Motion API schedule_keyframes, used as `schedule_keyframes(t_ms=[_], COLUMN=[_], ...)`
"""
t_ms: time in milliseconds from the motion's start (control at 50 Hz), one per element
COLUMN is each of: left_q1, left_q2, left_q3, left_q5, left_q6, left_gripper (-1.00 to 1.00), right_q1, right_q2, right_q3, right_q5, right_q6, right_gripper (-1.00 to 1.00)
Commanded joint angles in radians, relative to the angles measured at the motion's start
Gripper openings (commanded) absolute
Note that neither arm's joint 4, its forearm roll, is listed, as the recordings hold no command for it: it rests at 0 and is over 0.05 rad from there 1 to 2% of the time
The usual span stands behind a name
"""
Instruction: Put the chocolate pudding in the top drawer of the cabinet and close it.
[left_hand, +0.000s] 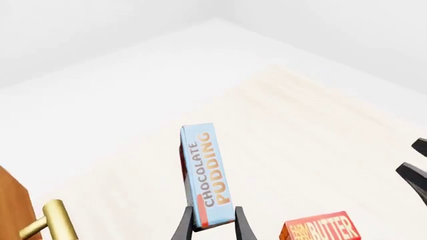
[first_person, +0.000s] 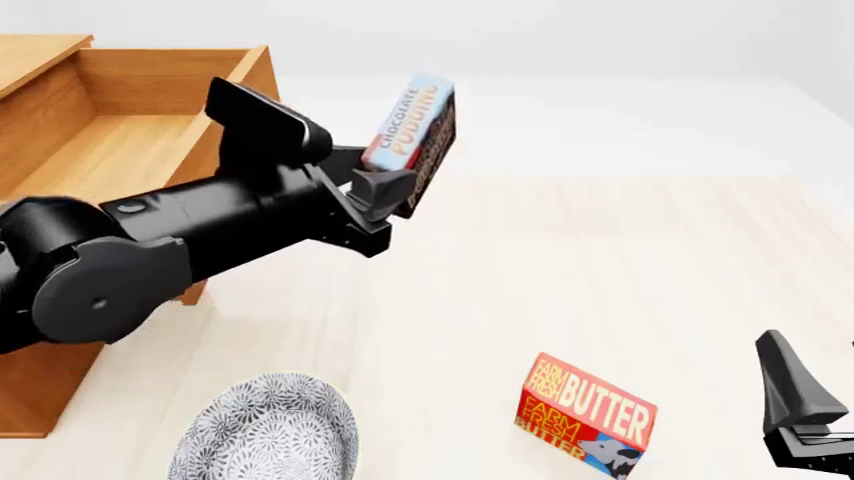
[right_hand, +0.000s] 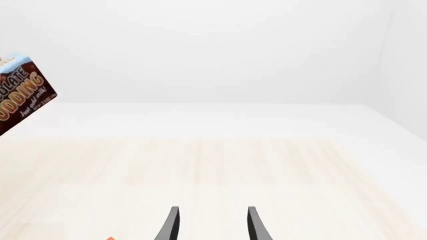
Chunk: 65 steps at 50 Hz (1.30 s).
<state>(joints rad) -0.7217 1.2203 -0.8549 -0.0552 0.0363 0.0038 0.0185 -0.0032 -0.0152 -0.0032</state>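
The chocolate pudding (first_person: 414, 128) is a thin light-blue and brown box, and my left gripper (first_person: 384, 192) is shut on its lower end. It hangs in the air just right of the open top drawer (first_person: 160, 120) of the orange-brown cabinet (first_person: 34, 50). In the left wrist view the chocolate pudding (left_hand: 207, 172) stands up between the fingers of the left gripper (left_hand: 213, 227), with a brass handle (left_hand: 47, 220) to one side. Low at the front right, my right gripper (first_person: 805, 415) holds nothing. In the right wrist view the right gripper (right_hand: 212, 225) is open, and the chocolate pudding (right_hand: 20, 95) shows at the edge.
A red-and-yellow butter box (first_person: 587, 415) lies on the table at the front, right of centre. It also appears as the butter box (left_hand: 323, 227) in the left wrist view. A patterned grey bowl (first_person: 267, 430) sits at the front left, close to the cabinet.
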Motion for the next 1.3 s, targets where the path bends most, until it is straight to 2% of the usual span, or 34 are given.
schedule_keyframes(t_ms=[20,480,580,620,840,1040,1100,1300], left_q1=[0.02,0.063,0.106,0.121,0.211,0.308,0.31,0.395], left_q2=[-0.039,-0.1,-0.112,-0.119,-0.133,-0.171,-0.173,-0.202], left_q3=[-0.063,-0.193,-0.223,-0.227,-0.274,-0.27,-0.274,-0.274], left_q5=[0.086,0.218,0.255,0.264,0.332,0.365,0.371,0.386], left_q6=[0.055,0.043,0.062,0.047,0.099,0.098,0.098,0.102], left_gripper=[-1.0,-1.0,-1.0,-1.0,-1.0,-1.0,-1.0,-1.0], right_q1=[0.0,0.0,0.0,0.0,0.0,0.0,0.0,0.0], right_q2=[0.0,0.0,0.0,0.0,0.0,0.0,0.0,0.0], right_q3=[0.0,0.0,0.0,0.0,0.0,0.0,0.0,0.0], right_q5=[0.0,0.0,0.0,0.0,0.0,0.0,0.0,0.0], right_q6=[0.0,0.0,0.0,0.0,0.0,0.0,0.0,0.0], right_gripper=[1.0,1.0,1.0,1.0,1.0,1.0,1.0,1.0])
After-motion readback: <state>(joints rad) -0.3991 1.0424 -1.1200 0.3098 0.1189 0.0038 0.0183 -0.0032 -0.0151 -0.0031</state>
